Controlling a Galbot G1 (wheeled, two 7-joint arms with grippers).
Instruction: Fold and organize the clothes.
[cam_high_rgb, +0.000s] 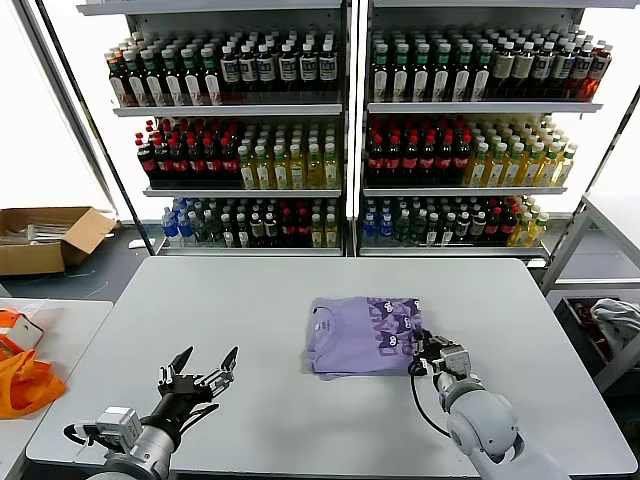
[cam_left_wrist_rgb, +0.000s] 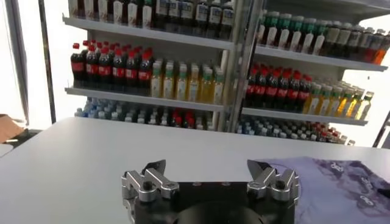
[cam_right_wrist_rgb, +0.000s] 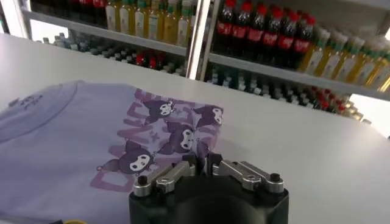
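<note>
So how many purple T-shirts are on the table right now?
1 folded purple T-shirt shows, print up, right of the table's middle, beside the right end effector. Its stacked edges may hide more layers underneath.

Past both sets of jaws you have the wide pale grey tabletop (cam_high_rgb: 300, 290), and beyond its far edge two tall white metal shelf units (cam_high_rgb: 348, 110) packed with rows of plastic drink bottles (cam_high_rgb: 250, 160) (dark, red-capped, yellow and clear ones). Well out to the left of the left jaws sits an open brown cardboard box (cam_high_rgb: 45, 238) on the floor, and nearer, a crumpled orange plastic bag (cam_high_rgb: 22, 378) on a side table.
</note>
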